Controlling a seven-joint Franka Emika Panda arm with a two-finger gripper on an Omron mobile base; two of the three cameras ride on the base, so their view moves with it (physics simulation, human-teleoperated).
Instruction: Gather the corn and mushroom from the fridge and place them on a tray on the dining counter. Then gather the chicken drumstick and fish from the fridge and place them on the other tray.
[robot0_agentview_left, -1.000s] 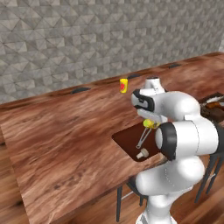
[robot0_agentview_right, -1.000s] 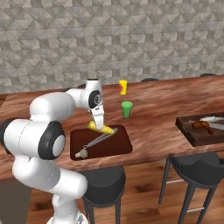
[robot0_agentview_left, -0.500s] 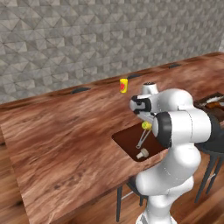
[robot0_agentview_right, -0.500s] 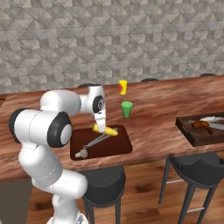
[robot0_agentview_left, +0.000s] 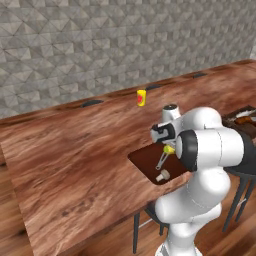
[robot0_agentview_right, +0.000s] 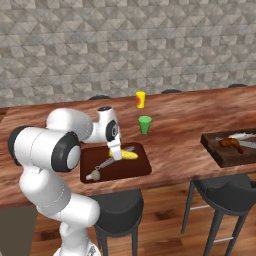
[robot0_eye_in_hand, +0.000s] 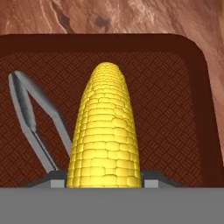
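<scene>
I see the corn (robot0_eye_in_hand: 105, 131) held in my gripper just above the near tray (robot0_agentview_right: 140, 170) on the table (robot0_agentview_right: 175, 145), tongs (robot0_eye_in_hand: 35, 122) beside it, the mushroom (robot0_agentview_right: 92, 176) nearby; the second tray (robot0_agentview_right: 212, 150) sits well apart.

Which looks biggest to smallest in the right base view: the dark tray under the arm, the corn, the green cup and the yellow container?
1. Dark tray, by far the largest.
2. Corn.
3. Green cup and yellow container look about alike; the container stands farther back, so ranking those two is unsure.
</scene>
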